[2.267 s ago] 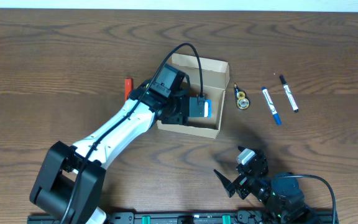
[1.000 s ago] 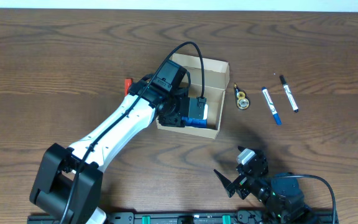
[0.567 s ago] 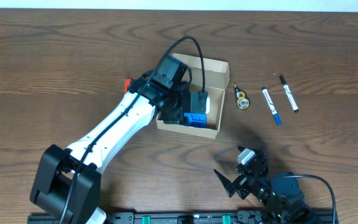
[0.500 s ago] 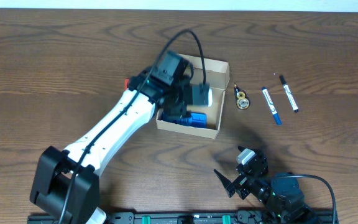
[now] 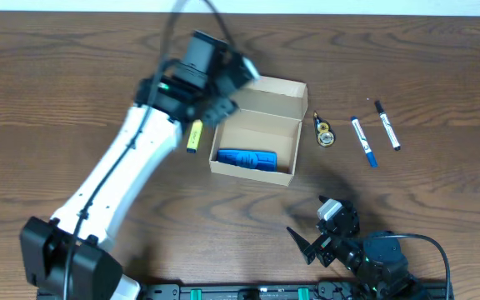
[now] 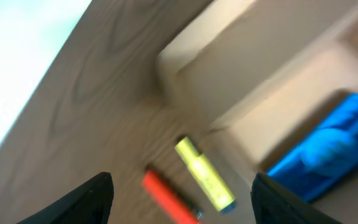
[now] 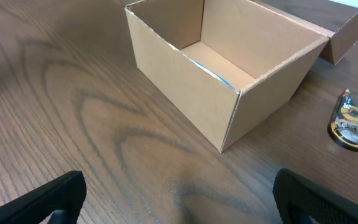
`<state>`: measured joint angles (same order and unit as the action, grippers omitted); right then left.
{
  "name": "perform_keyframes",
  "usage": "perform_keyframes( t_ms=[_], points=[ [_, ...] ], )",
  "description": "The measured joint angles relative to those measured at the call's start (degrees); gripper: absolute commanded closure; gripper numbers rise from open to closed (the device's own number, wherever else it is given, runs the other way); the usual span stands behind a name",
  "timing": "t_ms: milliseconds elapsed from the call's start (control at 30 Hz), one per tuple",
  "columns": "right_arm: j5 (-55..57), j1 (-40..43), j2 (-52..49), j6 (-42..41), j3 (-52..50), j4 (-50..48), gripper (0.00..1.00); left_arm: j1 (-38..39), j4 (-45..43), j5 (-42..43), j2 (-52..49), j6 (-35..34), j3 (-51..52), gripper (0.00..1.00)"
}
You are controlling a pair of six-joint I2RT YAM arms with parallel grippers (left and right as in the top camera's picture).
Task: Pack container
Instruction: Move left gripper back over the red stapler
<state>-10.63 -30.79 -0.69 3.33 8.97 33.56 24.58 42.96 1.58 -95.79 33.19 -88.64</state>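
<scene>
The cardboard box (image 5: 251, 172) sits open mid-table with a blue item (image 5: 248, 158) inside. The left gripper (image 6: 182, 186), fingers spread and empty, hovers off its left side over a yellow highlighter (image 6: 205, 175); the right gripper (image 7: 179, 186), also spread, is well apart from the box

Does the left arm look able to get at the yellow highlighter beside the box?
Probably yes: the left gripper hangs open near the yellow highlighter, which lies uncovered on the table; a red marker alongside crowds it.
</scene>
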Motion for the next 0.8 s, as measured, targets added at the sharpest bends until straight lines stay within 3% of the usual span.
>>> perform_keyframes(
  t_ms=[333, 533, 800],
  points=[
    [0.00, 0.00, 0.00, 0.00, 0.00, 0.00, 0.01, -16.68, -1.29, 4.07, -0.07, -12.20, 0.96, 0.26],
    [0.00, 0.00, 0.00, 0.00, 0.00, 0.00, 0.01, -18.03, -5.22, 4.50, -3.63, -18.03, 4.52, 0.32],
    [0.00, 0.00, 0.00, 0.00, 0.00, 0.00, 0.01, -17.86, -5.42, 4.46, -13.92, -24.70, 6.10, 0.31]
  ],
)
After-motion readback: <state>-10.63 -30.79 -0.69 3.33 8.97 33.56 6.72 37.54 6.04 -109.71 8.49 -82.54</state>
